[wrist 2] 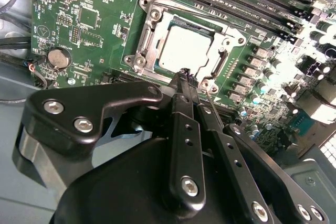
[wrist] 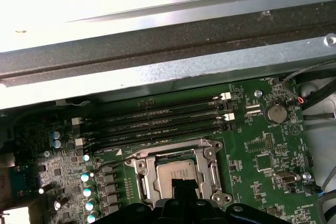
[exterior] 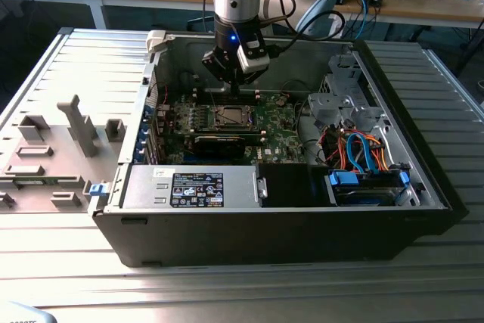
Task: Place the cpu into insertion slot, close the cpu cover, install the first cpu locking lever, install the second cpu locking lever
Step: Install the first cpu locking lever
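Hovering above the green motherboard (exterior: 227, 122) inside an open computer case (exterior: 423, 179): gripper (wrist 2: 187, 74), fingers pressed together, holding nothing. Seated in the insertion slot (wrist 2: 186, 45), just beyond the fingertips: silvery cpu (wrist 2: 185, 50), framed by the cpu cover (wrist 2: 157, 15) lying flat around it.

matt silvery metal cpu (wrist 2: 185, 51), shiny metal cpu cover (wrist 2: 152, 22), matt black fingers (wrist 2: 185, 85)

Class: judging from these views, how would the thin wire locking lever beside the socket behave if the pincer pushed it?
The locking lever looks thin, so probably springy. Its smooth metal may slip off the pincer. Nearby, the cpu seems fragile.
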